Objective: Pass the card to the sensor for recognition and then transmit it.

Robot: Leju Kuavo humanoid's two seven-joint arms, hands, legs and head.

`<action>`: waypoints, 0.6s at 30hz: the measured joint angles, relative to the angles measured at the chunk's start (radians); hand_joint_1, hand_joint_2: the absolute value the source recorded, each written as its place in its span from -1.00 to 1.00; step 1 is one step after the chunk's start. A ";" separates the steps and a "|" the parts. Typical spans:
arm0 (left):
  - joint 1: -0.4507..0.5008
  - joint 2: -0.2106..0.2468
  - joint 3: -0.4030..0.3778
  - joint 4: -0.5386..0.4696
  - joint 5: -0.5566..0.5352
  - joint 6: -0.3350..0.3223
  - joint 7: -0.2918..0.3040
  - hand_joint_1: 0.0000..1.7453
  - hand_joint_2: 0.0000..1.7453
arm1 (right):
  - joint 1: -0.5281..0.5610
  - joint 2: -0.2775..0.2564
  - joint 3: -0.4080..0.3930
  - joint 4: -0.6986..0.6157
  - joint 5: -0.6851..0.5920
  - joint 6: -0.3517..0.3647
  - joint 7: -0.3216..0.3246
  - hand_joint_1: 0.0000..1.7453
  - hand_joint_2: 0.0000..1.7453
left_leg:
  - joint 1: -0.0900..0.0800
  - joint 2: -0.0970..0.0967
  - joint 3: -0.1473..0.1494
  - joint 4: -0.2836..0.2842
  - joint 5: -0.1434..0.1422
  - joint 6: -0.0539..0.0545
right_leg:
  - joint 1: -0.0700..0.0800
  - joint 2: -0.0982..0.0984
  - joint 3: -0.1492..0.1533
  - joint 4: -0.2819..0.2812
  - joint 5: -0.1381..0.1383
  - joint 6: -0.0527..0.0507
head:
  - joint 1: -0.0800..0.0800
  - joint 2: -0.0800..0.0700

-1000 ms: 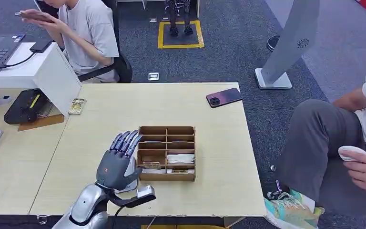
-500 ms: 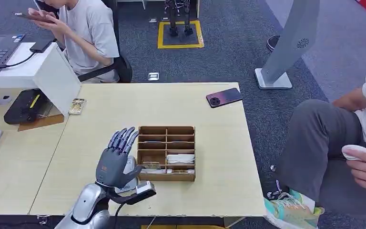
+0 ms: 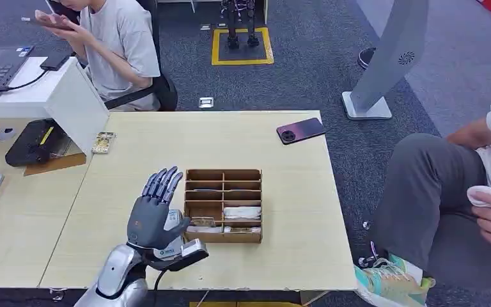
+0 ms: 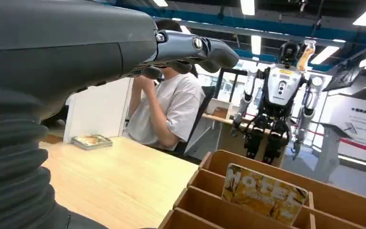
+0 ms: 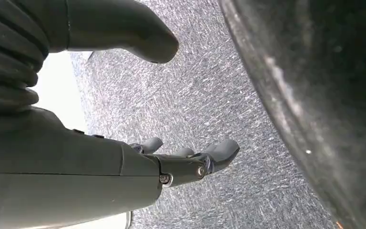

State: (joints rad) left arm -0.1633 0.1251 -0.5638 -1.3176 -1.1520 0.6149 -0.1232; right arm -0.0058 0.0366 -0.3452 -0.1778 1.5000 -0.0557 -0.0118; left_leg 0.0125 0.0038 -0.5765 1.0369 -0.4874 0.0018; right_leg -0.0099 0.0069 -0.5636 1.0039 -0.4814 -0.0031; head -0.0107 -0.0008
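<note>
The tabletop [image 3: 166, 144] looks like pale matt wood laminate, the compartment box [image 3: 224, 205] near its middle raw plywood (edges unfinished), the left robot hand [image 3: 151, 216] dark matt plastic, the phone [image 3: 300, 130] glossy, the floor [image 3: 307, 70] rough grey carpet.

The surface [image 3: 262, 144] is pale yellow wood grain. On it, the divided box [image 3: 223, 205] is light brown wood, with white items in its compartments toward four o'clock. A card [image 4: 264, 193] standing in the box is golden yellow with pale lettering and a mottled print. The left hand [image 3: 153, 214] is dark grey, with bluish-grey fingers [image 3: 162, 182] and a small orange mark on its back; its forearm is silver. The right hand [image 5: 138, 167] is dark grey over speckled blue-grey carpet [image 5: 228, 86]. At two o'clock on the surface, a phone [image 3: 301, 130] fades from dark purple to pink. At twelve o'clock, a yellow square outline [image 3: 242, 46] marks the floor.
</note>
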 joint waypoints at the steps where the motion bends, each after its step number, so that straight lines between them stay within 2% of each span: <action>1: 0.000 0.000 0.001 0.000 0.003 0.000 -0.002 -1.00 1.00 | 0.000 0.000 0.000 0.000 0.000 0.000 0.000 -1.00 1.00 | 0.000 0.000 0.000 0.000 0.000 0.000 | 0.000 0.000 0.000 0.000 0.000 0.000 | 0.000 0.000; 12: 0.004 -0.010 0.002 -0.040 0.042 0.000 -0.041 -1.00 1.00 | 0.000 0.000 0.000 0.000 -0.001 -0.001 0.000 -1.00 1.00 | 0.000 0.000 0.000 0.000 0.000 0.000 | 0.000 0.000 0.000 0.000 0.000 0.000 | 0.000 0.000; 18: 0.004 -0.017 0.002 -0.059 0.042 -0.002 -0.043 -1.00 1.00 | 0.000 0.000 0.000 0.000 -0.001 -0.001 0.000 -1.00 1.00 | 0.000 0.000 0.000 0.000 0.000 0.000 | 0.000 0.000 0.000 0.000 0.000 0.000 | 0.000 0.000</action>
State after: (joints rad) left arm -0.1589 0.1084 -0.5623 -1.3764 -1.1097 0.6134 -0.1659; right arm -0.0058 0.0370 -0.3452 -0.1778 1.4988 -0.0565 -0.0118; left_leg 0.0125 0.0038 -0.5765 1.0369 -0.4874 0.0018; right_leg -0.0099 0.0068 -0.5636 1.0039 -0.4814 -0.0031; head -0.0107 -0.0008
